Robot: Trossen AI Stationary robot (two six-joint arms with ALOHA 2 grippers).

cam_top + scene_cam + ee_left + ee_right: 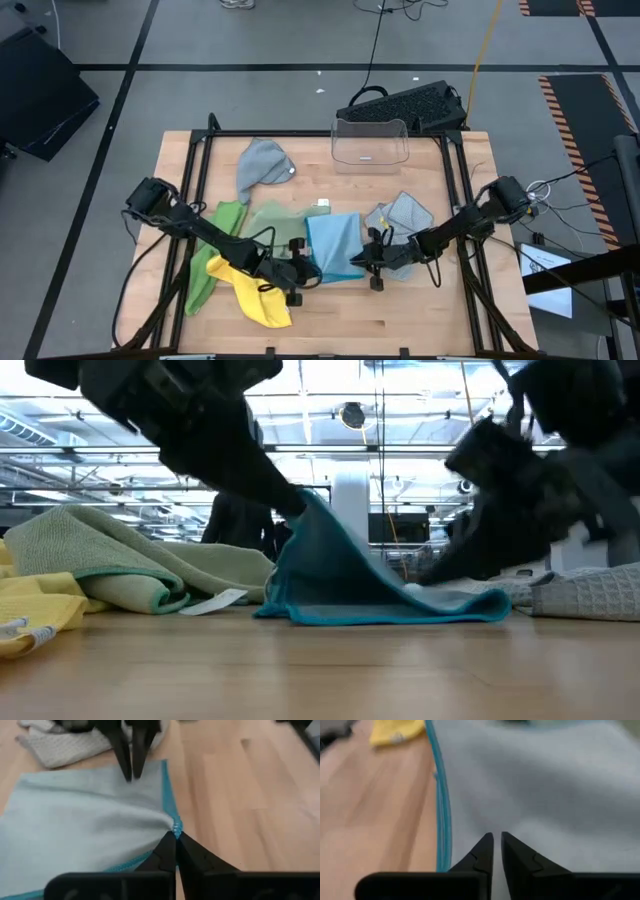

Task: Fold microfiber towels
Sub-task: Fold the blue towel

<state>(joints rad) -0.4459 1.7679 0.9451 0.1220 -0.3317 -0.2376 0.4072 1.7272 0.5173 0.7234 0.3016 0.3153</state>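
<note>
The left gripper (176, 836) is clenched on the near left corner of the light blue towel (333, 246), lifting it into a peak in the low view. The right gripper (375, 262), at the towel's 3 o'clock edge, has its fingers nearly together on the cloth; whether it grasps is unclear. The towel lies mid-table, yellow towel (252, 291) at its 8 o'clock, grey towel (402, 215) at 2 o'clock.

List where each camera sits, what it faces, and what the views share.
High: overhead, facing down; both arms, table.
Low: tabletop level, facing the room; arms above the blue towel.
Left wrist: behind the left pincer, shut on the towel's corner.
Right wrist: behind the right pincer, over the towel.
All share the blue towel.
</note>
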